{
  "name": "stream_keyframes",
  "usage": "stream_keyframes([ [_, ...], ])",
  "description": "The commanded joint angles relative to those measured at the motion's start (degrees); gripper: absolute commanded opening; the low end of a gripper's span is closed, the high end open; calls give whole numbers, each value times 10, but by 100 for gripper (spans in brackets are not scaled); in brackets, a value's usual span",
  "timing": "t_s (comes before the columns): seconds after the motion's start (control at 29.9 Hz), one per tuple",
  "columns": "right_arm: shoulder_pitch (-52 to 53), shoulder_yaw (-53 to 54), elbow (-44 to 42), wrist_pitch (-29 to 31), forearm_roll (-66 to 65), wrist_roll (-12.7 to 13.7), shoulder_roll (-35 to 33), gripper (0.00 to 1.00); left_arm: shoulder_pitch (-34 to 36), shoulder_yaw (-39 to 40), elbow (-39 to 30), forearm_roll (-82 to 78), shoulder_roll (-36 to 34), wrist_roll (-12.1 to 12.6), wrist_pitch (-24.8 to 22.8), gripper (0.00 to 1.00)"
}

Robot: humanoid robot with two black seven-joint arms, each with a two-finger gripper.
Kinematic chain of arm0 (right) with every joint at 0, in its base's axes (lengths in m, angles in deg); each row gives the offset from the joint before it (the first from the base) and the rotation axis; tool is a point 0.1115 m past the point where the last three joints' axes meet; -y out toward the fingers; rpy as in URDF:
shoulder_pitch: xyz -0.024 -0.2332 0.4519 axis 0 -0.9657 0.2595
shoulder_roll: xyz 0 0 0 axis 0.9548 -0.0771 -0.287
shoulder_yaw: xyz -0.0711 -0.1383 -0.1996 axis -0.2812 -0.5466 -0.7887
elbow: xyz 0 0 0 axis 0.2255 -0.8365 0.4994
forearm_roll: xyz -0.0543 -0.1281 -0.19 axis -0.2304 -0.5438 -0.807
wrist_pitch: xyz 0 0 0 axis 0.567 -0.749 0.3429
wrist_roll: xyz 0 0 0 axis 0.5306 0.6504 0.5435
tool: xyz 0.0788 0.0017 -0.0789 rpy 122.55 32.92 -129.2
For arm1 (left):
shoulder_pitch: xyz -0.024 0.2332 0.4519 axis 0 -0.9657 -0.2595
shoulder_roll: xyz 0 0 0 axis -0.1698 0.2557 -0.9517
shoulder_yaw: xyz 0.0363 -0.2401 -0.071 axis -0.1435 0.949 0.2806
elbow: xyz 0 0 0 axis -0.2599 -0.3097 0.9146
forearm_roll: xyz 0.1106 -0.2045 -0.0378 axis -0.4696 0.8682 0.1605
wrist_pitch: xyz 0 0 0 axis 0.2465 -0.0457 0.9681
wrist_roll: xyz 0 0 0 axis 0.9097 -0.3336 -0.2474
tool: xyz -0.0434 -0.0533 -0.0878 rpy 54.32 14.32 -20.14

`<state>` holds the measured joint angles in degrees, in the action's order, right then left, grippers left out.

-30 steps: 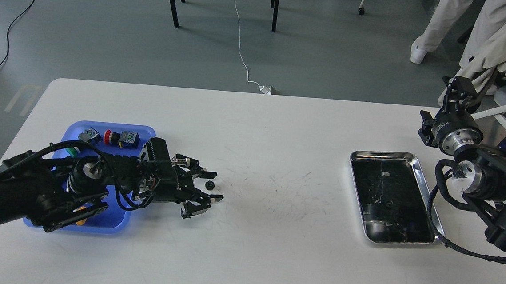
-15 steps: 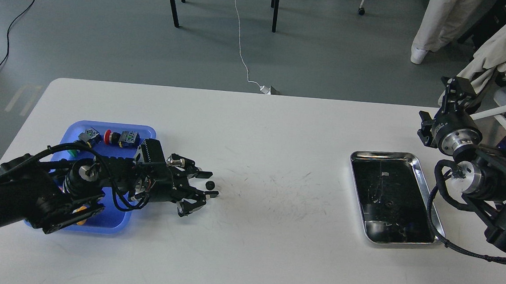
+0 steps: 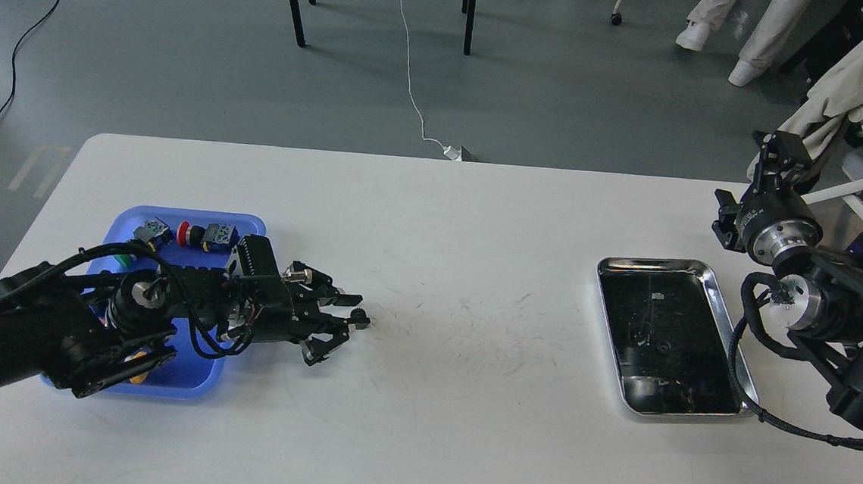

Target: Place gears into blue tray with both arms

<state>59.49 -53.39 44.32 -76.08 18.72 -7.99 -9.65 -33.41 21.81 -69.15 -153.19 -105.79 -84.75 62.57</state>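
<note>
Left gripper (image 3: 357, 311): fingers closed around a tiny black gear (image 3: 358, 315), low over the white table (image 3: 443, 288).
Blue tray (image 3: 186, 377): just behind that gripper, holding switches (image 3: 204, 235).
Right gripper (image 3: 780, 149): raised at the far right; cannot tell its opening.

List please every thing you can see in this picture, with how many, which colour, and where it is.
gear: one, black, on the table between the left fingers
blue tray: one, blue, table's left side
push-button switches: at least three, black bodies with coloured caps, at the blue tray's far end
metal tray: one, silver with dark inside, table's right side
table: one, white
cables: several, black and white, on the grey floor
person's legs: light trousers, white shoes, top right
left gripper: black, closing around the gear
right gripper: black, raised off the table's right edge
</note>
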Motion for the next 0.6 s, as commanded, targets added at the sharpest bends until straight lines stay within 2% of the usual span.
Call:
stream_keyframes([
  [0.0, 0, 0, 0, 0, -1, 0, -1, 99, 1, 0, -1, 0, -1, 0, -1, 22],
  [0.2, 0, -1, 0, 0, -1, 0, 0, 99, 3, 0, -6, 0, -4, 0, -2, 10],
  [0.57, -3, -1, 0, 0, -11, 0, -1, 99, 13, -6, -26, 4, -40, 0, -7, 8],
])
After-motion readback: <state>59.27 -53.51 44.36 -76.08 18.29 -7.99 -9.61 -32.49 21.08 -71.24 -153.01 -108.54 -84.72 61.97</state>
